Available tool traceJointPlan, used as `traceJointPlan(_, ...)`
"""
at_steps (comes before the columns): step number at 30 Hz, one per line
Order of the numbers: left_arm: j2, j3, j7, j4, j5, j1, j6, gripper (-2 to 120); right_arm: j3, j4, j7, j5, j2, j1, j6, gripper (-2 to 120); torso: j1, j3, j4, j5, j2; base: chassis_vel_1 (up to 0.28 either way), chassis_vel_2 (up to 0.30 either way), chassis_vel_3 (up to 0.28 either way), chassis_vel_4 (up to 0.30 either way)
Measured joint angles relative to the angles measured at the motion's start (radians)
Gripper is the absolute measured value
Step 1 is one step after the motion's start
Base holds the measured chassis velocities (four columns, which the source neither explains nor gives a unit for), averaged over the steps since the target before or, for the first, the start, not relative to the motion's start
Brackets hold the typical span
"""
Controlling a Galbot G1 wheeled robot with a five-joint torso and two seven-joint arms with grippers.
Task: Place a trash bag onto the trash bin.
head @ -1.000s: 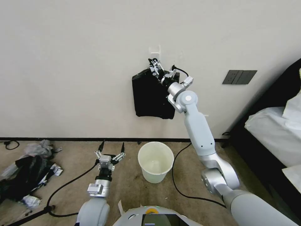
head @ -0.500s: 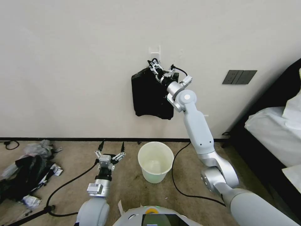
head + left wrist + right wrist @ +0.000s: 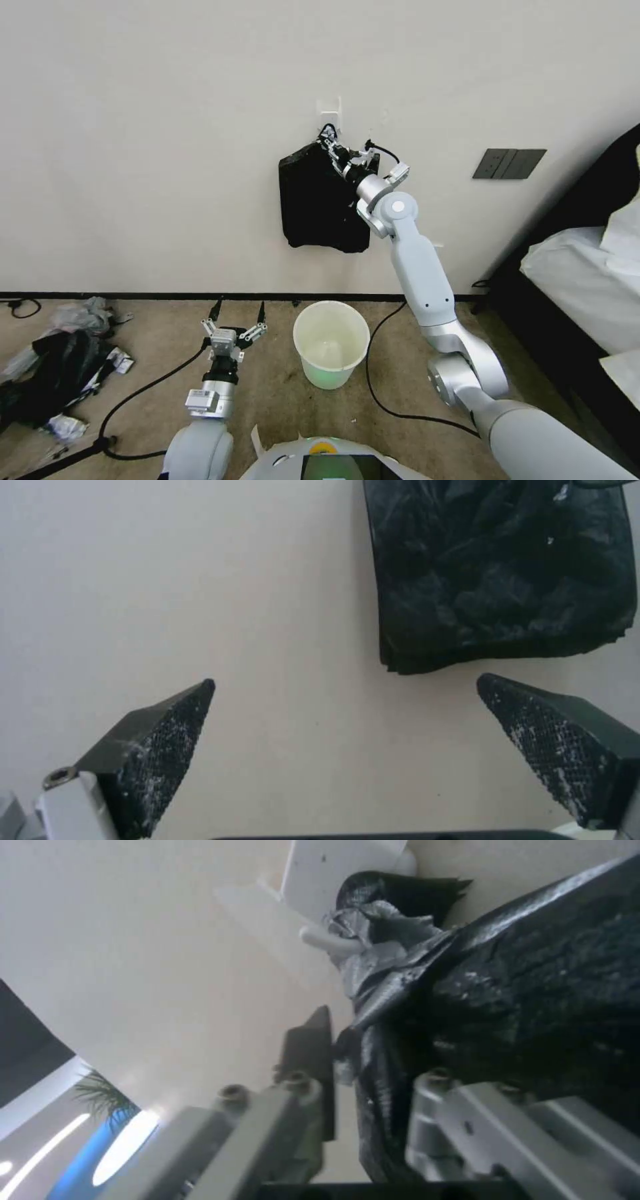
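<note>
The pale cream trash bin point(image 3: 333, 377) stands empty on the carpet by the wall. Above it a thick bundle of black bags point(image 3: 313, 200) hangs from a white wall hook point(image 3: 330, 110). My right gripper point(image 3: 331, 142) is raised to the bundle's top edge, just under the hook. It is shut on a thin fold of glossy black plastic, the trash bag point(image 3: 377, 1075), which runs between its fingers point(image 3: 310, 1060). My left gripper point(image 3: 238, 311) is open and pointing roughly level toward the wall, well above the carpet, left of the bin. The left wrist view shows the left gripper point(image 3: 345, 680) below the bundle point(image 3: 500, 570).
A heap of black and grey plastic litter point(image 3: 53, 367) lies on the carpet at far left. Black cables point(image 3: 380, 393) run across the floor beside the bin. A bed with white bedding point(image 3: 587, 280) fills the right side. A dark wall plate point(image 3: 510, 163) is right of the bundle.
My right gripper's fingers have drawn together on the plastic at the bundle's top and shifted slightly toward the wall. The left arm and the bin have stayed still.
</note>
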Motion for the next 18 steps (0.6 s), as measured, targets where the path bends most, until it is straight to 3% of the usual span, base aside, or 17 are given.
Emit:
traceJointPlan(2,0.000,-0.001,-0.001,0.000,0.000,-0.001,0.000,100,-0.001,-0.002,-0.006,-0.001,-0.001,0.000,0.001,3,0.000,0.000,0.0000,0.0000,0.000,0.000,0.000,0.000,0.000)
traceJointPlan(4,0.001,-0.001,-0.001,0.000,-0.001,-0.002,0.000,100,-0.002,-0.002,-0.007,-0.001,-0.001,0.000,0.001,0,0.000,0.000,0.0000,0.0000,0.000,0.000,0.000,0.000,0.000)
traceJointPlan(18,0.001,-0.001,-0.002,0.000,-0.003,-0.006,0.001,100,-0.011,0.074,-0.016,-0.032,-0.017,-0.051,0.012,0,0.000,0.000,-0.0001,0.0000,0.000,0.000,0.000,0.000,0.000)
